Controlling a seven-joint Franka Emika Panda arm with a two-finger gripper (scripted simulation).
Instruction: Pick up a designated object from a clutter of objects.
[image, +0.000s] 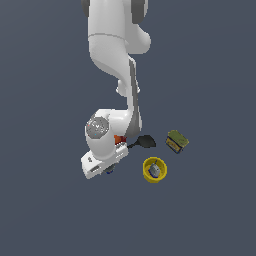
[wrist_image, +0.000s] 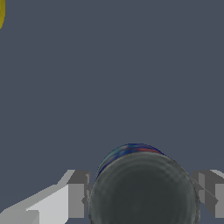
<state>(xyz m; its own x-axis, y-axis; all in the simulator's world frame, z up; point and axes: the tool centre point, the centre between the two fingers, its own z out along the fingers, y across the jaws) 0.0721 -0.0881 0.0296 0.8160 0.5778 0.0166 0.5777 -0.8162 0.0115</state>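
Exterior view, arm: white Panda reaches down from the far side; its hand hides most of the clutter's left part.
Exterior view, gripper (image: 107, 167): low over the floor, at the left of the group; a sliver of blue shows just under the hand, probably the squat blue can (image: 109, 171).
Exterior view, clutter: yellow cup (image: 154, 169) to the right, near side, something grey inside it; black spatula (image: 143, 142) between cup and arm; olive-green box (image: 177, 141) farthest right; a scrap of red-orange (image: 119, 139) peeks beside the wrist, too hidden to name.
Wrist view, can (wrist_image: 143, 190): dark grey round top fills the gap between the two fingers (wrist_image: 78, 194); blue band with a red edge shows at its far rim.
Wrist view, jaws: spread, one on each side of the can; no gaps seem to remain, so already clamped, in my judgement.
Why so placed: hand centred over the can to straddle it for a side pinch.
Wrist view, cup: a yellow edge (wrist_image: 1, 13) at the frame's corner, well apart from the can.
Surface: flat, plain slate-grey floor, no texture or edges seen.
Room: none shown; same grey everywhere.
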